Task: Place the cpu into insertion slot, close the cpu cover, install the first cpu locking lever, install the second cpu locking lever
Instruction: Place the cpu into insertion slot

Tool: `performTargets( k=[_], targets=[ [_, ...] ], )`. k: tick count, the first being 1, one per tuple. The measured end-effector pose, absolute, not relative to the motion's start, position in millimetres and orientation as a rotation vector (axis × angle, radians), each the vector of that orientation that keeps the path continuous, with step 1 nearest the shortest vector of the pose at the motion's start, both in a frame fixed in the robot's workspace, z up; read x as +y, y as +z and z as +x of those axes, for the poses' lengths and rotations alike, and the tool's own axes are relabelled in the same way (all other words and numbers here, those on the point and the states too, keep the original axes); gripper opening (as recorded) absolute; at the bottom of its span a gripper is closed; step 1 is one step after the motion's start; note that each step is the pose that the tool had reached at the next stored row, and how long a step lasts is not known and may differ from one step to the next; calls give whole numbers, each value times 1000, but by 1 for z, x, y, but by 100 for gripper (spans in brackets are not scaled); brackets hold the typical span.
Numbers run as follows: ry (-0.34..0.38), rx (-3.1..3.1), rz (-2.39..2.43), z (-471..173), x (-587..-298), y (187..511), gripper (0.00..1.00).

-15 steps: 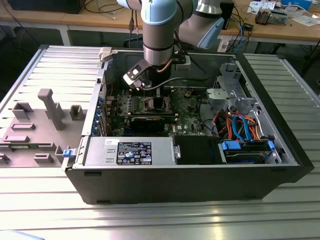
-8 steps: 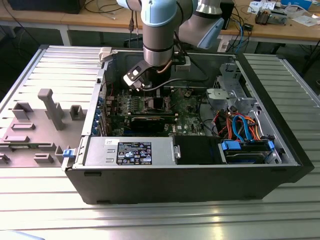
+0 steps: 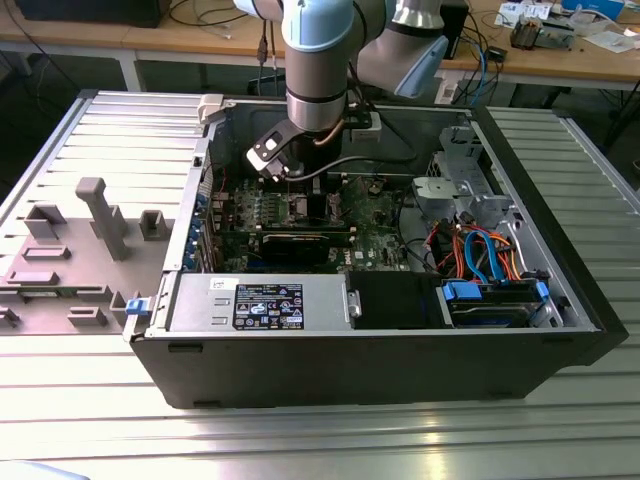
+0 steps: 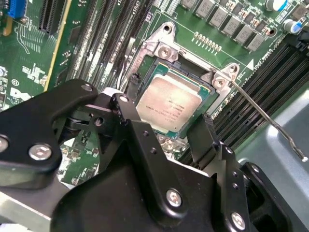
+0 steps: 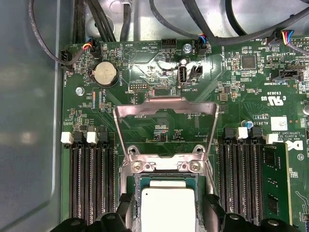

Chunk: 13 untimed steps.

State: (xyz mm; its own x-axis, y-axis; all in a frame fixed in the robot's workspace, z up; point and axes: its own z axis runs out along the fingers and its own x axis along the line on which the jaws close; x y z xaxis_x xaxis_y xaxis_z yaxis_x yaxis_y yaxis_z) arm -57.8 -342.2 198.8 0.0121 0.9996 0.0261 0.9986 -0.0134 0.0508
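Black end effector [image 4: 164,116] fingers spread wide, gripping nothing! One green circuit board [image 5: 159,72] beneath. One cpu cover [image 5: 164,105] beyond the fingertips stands raised, not yet closed. One cpu [image 4: 169,104] sits between the fingers, apparently seated in the insertion slot [image 4: 186,72]. One thin locking lever [image 4: 263,116] alongside looks unlatched.

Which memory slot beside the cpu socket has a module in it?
The one with the green module, outermost in its bank; the others are empty black.
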Motion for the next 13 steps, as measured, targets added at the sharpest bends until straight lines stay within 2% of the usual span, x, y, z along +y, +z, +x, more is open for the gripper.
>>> performTargets(
  k=[13],
  targets=[
    [96,2198,2227,-58,-340,198,68]
  ],
)
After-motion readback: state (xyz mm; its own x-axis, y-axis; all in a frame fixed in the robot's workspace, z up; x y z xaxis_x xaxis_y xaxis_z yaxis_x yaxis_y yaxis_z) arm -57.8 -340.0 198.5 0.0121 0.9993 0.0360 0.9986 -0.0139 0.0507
